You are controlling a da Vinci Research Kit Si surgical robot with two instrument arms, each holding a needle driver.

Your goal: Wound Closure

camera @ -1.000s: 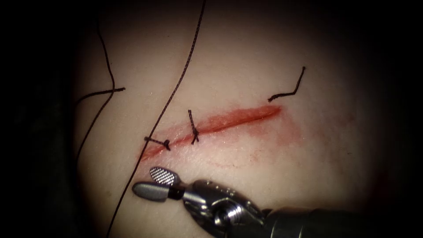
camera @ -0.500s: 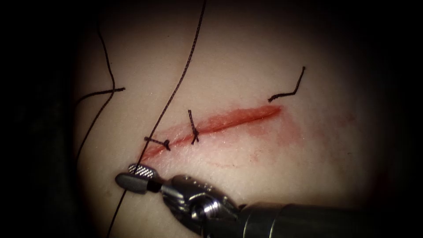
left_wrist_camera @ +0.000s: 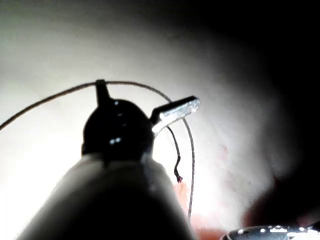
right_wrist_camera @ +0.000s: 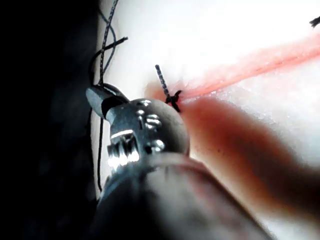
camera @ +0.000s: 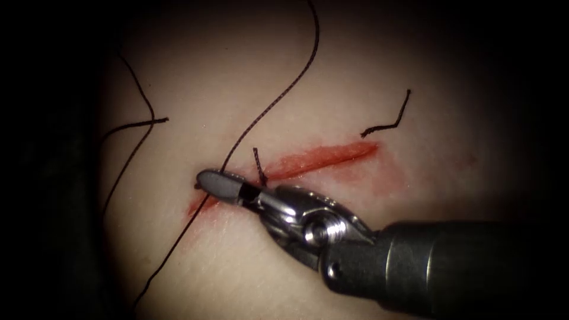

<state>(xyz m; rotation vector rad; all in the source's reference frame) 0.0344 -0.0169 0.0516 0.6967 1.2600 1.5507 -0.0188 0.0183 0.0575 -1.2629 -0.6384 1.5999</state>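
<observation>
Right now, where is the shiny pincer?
In the endoscope view the right pincer lies on the left end of the cut, touching the long thread, beside a knotted stitch.

Pale pinkish tissue (camera: 367, 71); red cut (camera: 323, 157); dark braided thread (camera: 269, 106); silvery steel right tool (camera: 216, 184)

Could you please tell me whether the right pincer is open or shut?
Shut: in the endoscope view the right pincer shows its jaws pressed together across the thread at the left end of the cut.
</observation>
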